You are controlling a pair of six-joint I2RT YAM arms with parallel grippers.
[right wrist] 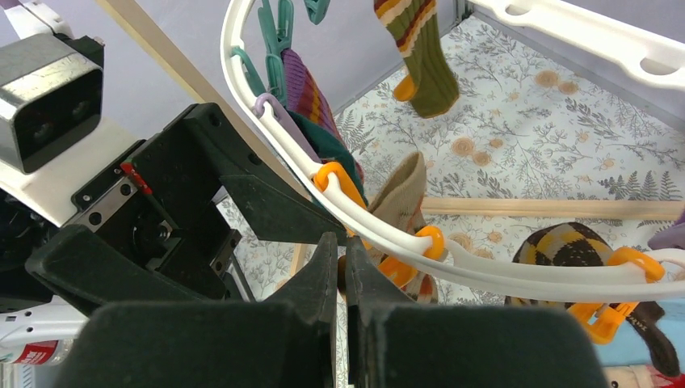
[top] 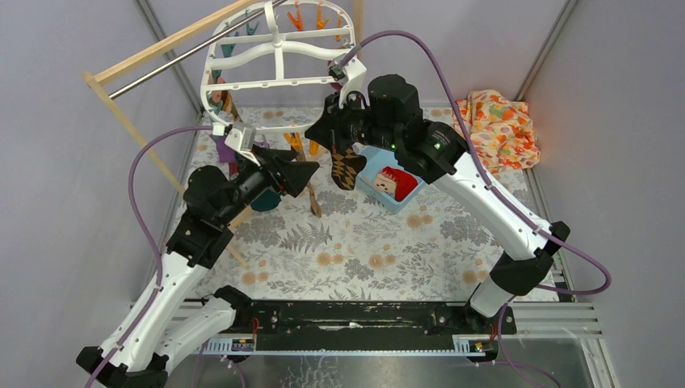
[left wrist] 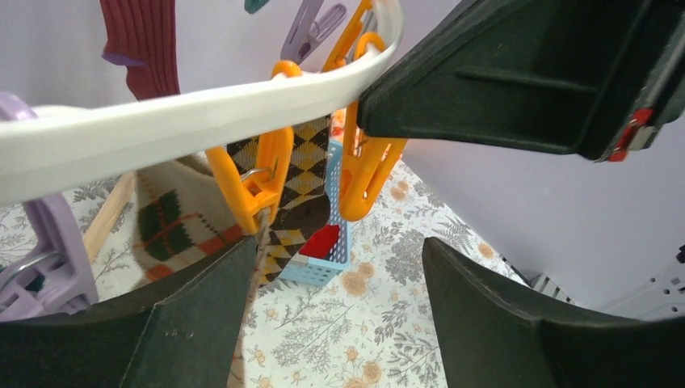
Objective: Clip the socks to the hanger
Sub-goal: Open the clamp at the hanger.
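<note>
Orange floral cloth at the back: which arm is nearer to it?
Right. The right arm passes just beside the orange floral cloth; the left arm is well away, by the hanger.

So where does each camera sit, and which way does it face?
Top external: above and behind the arms, looking down on the table; both arms show, left gripper and right gripper at the hanger.
Left wrist: on the left arm, looking under the hanger's rim at an orange peg; open fingers show.
Right wrist: on the right arm, looking along the rim; shut fingers show.
All share the hanger.
</note>
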